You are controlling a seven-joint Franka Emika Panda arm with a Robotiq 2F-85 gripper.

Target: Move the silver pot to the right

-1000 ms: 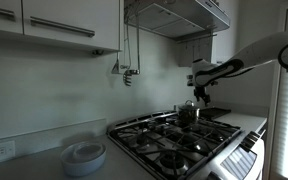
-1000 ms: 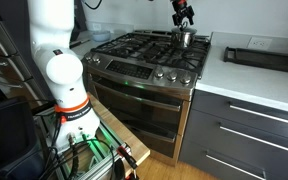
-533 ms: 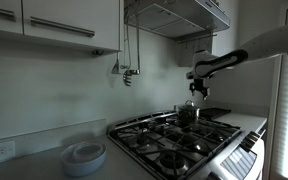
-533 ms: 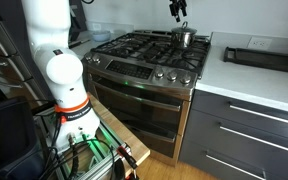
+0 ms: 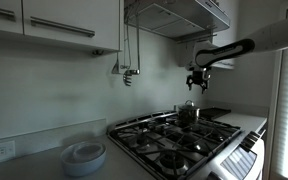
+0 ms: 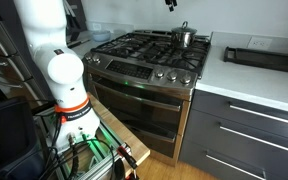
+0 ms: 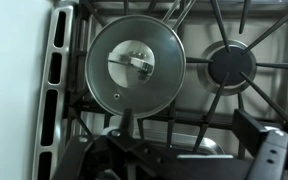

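The end effector (image 5: 197,80) is hanging open and empty, jaws spread wide. Directly beneath it, well apart, the silver pot (image 5: 187,112) is sitting on a rear burner of the stove (image 6: 144,55), lid up, knob near centre in the wrist view. The arm (image 5: 246,45) is reaching out horizontally above the stove, wrist pointing down at a tilt.

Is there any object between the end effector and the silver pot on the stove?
Nothing visible. The end effector hangs open in the air above the silver pot, which stands on a rear burner. In the wrist view the pot's lid is in plain sight below, with only bare grates around it.
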